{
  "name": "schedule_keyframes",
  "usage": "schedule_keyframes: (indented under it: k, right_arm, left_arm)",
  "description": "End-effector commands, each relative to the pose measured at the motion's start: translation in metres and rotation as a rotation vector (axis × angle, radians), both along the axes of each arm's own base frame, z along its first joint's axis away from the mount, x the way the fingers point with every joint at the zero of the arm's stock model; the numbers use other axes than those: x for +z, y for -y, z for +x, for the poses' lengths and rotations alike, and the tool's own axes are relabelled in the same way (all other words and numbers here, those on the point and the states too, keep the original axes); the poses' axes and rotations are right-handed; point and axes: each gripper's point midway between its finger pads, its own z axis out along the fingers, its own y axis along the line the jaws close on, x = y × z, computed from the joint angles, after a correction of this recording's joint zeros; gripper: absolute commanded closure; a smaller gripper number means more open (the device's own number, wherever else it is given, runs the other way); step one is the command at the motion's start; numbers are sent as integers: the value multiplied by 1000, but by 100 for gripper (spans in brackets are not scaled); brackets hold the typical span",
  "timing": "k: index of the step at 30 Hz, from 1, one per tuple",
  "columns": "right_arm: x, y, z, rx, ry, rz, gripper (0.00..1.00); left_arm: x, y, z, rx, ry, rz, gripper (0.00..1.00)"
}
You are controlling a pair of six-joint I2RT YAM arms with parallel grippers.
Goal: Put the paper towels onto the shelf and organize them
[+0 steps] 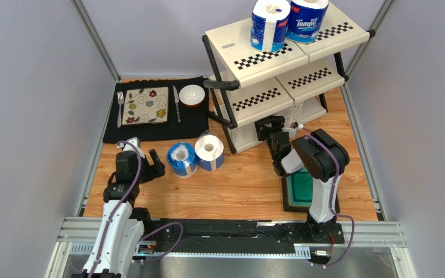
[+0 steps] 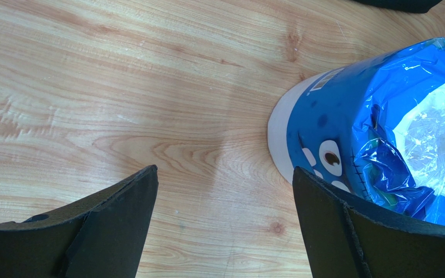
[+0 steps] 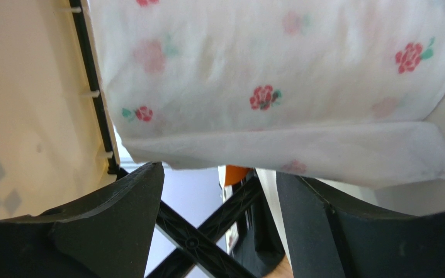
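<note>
The left tool [image 2: 223, 174] hangs low over the table [image 2: 120, 87] with its fingers spread apart and gripping nothing, a blue-wrapped roll [image 2: 346, 127] standing on end just ahead of its right finger, and a second roll [image 1: 209, 152] just beyond that one. The right tool [image 3: 219, 172] is at the bottom tier of the shelf [image 1: 236, 43], fingers likewise apart, a rose-printed white roll [image 3: 265, 87] standing on end just past their tips with a loose sheet edge hanging toward them. Two more wrapped rolls [image 1: 270, 24] stand on the top tier, well above that tool.
</note>
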Motion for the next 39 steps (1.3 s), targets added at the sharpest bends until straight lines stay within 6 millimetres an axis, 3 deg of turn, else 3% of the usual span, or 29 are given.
schedule_keyframes:
  k: [1, 7, 9, 10, 12, 13, 15, 18, 19, 20, 22, 23, 24, 28, 32, 33, 35, 36, 38, 39]
  right_arm:
    - [61, -14, -17, 93, 208, 41, 26]
    - [76, -19, -45, 161, 235, 25, 25]
    - [73, -16, -58, 179, 225, 8, 25]
    - [83, -16, -65, 197, 250, -1, 22]
    - [76, -18, -76, 237, 209, -29, 11]
    - [92, -25, -88, 298, 241, -33, 4]
    - [75, -37, -103, 377, 170, -111, 3]
    - [82, -42, -130, 431, 150, -257, 2]
    - [87, -38, -130, 395, 139, -315, 1]
    - [85, -38, -148, 414, 70, -388, 1]
    - [91, -22, -153, 326, 51, -522, 0]
    - [86, -22, -166, 340, 24, -564, 0]
    - [101, -13, -173, 314, 60, -569, 1]
    - [107, -1, -185, 289, 44, -604, 1]
    - [103, -8, -196, 313, 26, -650, 1]
    - [110, -12, -196, 319, 41, -657, 1]
    - [96, -18, -199, 359, -5, -747, 0]
    - [107, -19, -195, 350, -10, -752, 1]
    - [90, -14, -192, 346, -96, -845, 1]
    - [91, -15, -191, 353, -101, -866, 1]
  left_arm:
    - [3, -1, 4, -8, 26, 14, 5]
    - [3, -1, 4, -8, 26, 14, 5]
    - [3, -1, 4, -7, 24, 15, 5]
    - [4, -1, 5, -7, 27, 16, 6]
    - [3, -1, 4, -7, 26, 16, 5]
    - [3, -2, 4, -6, 26, 17, 5]
    - [4, -1, 5, -7, 29, 16, 5]
    - [4, -1, 5, -7, 29, 16, 5]
    - [4, -2, 5, -6, 30, 17, 5]
    - [4, -1, 5, -8, 30, 15, 5]
    - [5, -2, 5, -6, 35, 17, 5]
    - [5, -2, 5, -6, 36, 17, 5]
    - [5, -2, 5, -6, 35, 17, 5]
    - [6, -1, 5, -6, 36, 14, 5]
    - [5, -2, 5, -3, 35, 16, 5]
    - [5, -2, 5, -2, 36, 17, 5]
    - [5, -2, 4, -3, 35, 18, 5]
    - [5, -2, 5, -1, 35, 18, 5]
    - [5, -2, 5, -1, 35, 18, 5]
    - [5, -2, 5, -1, 35, 18, 5]
